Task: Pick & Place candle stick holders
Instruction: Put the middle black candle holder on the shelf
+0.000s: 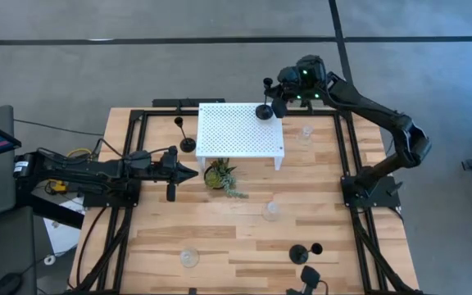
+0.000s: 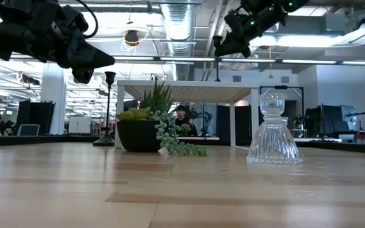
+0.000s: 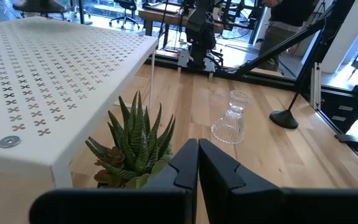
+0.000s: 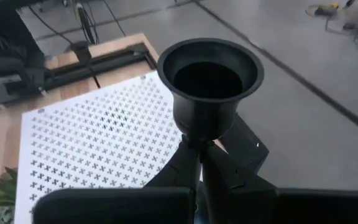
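Wrist-only detail: right claw (image 4: 201,163) pinches black holder's (image 4: 209,87) stem.

High view: straight down over the wooden slatted table (image 1: 220,229) | low view: tabletop level, facing the room | wrist views: close, both showing the white perforated metal stand (image 3: 48,93).

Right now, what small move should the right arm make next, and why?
Probably lower it gently. The right pincer is shut on the black holder just under its cup, with its base at the far right corner of the white perforated stand. The left pincer waits, shut, beside the plant.
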Available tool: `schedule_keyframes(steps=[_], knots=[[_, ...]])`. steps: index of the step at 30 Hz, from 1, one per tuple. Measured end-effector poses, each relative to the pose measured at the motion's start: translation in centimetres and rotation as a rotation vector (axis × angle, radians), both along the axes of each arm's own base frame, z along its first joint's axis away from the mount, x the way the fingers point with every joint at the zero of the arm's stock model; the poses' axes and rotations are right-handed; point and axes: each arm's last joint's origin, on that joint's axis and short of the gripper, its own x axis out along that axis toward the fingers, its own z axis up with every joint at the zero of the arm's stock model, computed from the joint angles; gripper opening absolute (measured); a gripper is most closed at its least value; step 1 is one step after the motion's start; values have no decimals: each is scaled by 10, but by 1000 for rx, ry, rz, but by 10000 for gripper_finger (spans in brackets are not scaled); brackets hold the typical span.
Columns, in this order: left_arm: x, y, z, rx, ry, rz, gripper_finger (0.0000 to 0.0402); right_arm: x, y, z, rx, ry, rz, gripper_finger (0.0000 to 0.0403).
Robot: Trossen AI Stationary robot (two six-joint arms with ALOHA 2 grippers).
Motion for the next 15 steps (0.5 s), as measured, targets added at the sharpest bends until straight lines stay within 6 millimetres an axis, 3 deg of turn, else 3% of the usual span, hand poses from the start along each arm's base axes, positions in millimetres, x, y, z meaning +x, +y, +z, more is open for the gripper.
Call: schedule_keyframes(steps=[15], knots=[[0,0,-1,0,6,0,12,1,-9,-8,-4,53,-44,0]])
